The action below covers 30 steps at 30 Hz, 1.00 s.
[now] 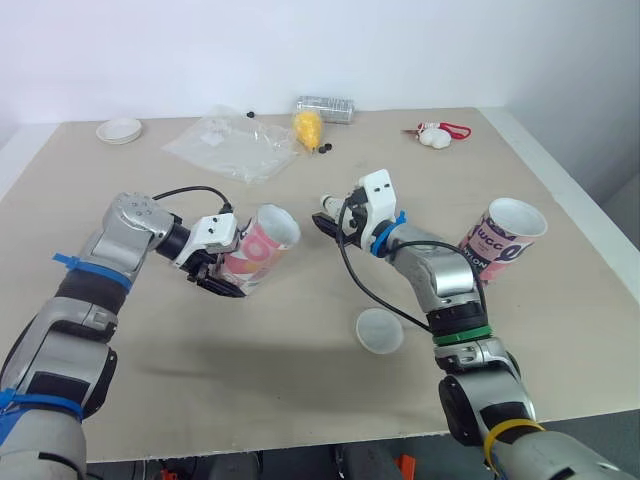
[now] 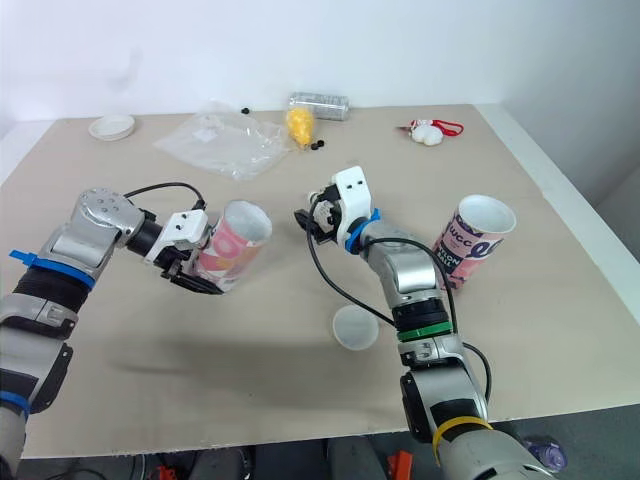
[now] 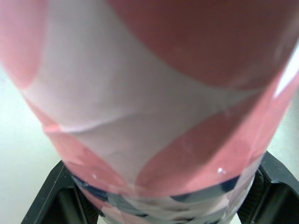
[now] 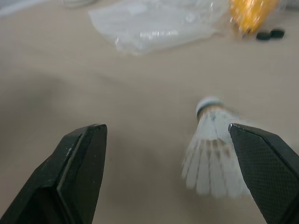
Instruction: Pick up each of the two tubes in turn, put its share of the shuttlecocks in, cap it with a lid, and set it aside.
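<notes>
Currently the left gripper point(image 1: 222, 272) is clamping one pink tube point(image 1: 262, 245), its open mouth tilting toward two o'clock. A second tube point(image 1: 505, 238) is sitting at the table's point(image 1: 300, 380) three o'clock edge. The right gripper point(image 4: 166, 128) is hovering, fingers spread, by one shuttlecock point(image 4: 212, 156). Two lids are lying loose: near lid point(image 1: 380, 331) at six o'clock, far lid point(image 1: 119, 130) at eleven.

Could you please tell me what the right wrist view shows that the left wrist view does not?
Right wrist view: a shuttlecock on the table ahead of the open right gripper, a plastic bag and a yellow object beyond. Left wrist view: the pink-and-white tube, close up, clamped by the left gripper. Shared: each gripper's own black fingers.
</notes>
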### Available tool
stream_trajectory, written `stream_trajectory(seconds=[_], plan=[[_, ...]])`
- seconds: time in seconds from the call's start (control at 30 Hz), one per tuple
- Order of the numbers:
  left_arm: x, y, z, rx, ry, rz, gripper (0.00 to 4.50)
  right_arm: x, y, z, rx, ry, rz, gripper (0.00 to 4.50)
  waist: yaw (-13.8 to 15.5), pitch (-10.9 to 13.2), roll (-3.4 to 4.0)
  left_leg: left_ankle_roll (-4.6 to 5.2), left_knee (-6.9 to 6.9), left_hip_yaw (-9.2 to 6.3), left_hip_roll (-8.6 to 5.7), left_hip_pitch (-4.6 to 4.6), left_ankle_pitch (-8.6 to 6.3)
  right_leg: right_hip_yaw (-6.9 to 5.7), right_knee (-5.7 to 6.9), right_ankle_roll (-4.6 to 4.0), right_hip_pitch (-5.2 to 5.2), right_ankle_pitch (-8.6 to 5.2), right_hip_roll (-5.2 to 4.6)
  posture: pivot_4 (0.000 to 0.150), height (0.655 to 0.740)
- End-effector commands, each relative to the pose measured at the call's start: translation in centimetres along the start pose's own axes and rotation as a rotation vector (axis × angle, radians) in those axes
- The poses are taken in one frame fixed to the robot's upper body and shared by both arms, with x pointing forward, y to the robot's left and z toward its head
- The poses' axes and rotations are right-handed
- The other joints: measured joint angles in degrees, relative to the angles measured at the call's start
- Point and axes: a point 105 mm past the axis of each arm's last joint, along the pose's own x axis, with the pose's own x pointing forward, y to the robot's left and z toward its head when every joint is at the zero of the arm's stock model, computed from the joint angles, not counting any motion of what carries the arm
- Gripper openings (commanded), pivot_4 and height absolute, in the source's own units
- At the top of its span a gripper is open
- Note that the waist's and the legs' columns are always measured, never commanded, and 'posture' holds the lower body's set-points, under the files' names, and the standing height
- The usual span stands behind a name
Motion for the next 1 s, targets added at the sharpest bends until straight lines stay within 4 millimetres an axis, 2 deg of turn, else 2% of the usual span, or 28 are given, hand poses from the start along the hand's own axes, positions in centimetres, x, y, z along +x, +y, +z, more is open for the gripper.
stream_trajectory(seconds=[0.03,0.43,0.67,0.8,0.9,1.0], plan=[[-0.9,0.2,0.8,0.036,-0.016,0.034,3.05,0.3,0.1,1.3,-0.016,-0.041,-0.012,4.46,0.0,0.0,0.0,0.0,0.0,0.0,0.0,0.0,0.0,0.0,0.0,0.0,0.0,0.0,0.01,0.15,0.74],[-0.9,0.1,0.6,0.022,-0.013,0.043,3.05,0.1,0.4,1.8,-0.033,-0.059,-0.007,4.46,0.0,0.0,0.0,0.0,0.0,-0.01,0.01,0.01,0.0,0.0,0.0,0.0,-0.01,0.0,0.01,0.15,0.74],[-0.6,-0.1,0.5,0.01,-0.015,0.029,3.05,-1.6,0.6,4.7,-0.117,-0.124,-0.007,4.46,0.0,0.0,0.0,0.0,0.0,-0.01,0.01,0.0,0.0,0.0,0.01,0.01,-0.01,0.0,0.01,0.15,0.74],[-0.6,0.0,0.6,0.012,-0.016,0.029,3.05,-2.4,0.9,5.5,-0.15,-0.135,-0.001,4.46,0.0,0.0,0.0,0.0,0.0,-0.01,0.01,0.0,0.0,0.0,0.01,0.04,-0.01,-0.02,0.01,0.15,0.74],[-0.5,0.0,0.6,0.013,-0.018,0.027,3.05,-2.8,1.1,5.4,-0.155,-0.121,0.01,4.46,0.0,0.0,0.0,0.0,0.0,-0.01,0.01,0.01,0.0,0.0,0.01,0.26,-0.01,-0.15,0.01,0.15,0.74],[-0.5,0.0,0.6,0.013,-0.018,0.026,3.05,-3.1,1.3,4.1,-0.131,-0.077,0.017,4.46,0.1,0.0,0.0,0.0,0.0,-0.01,0.01,0.01,0.0,0.0,0.0,0.27,0.0,-0.16,0.01,0.15,0.74]])
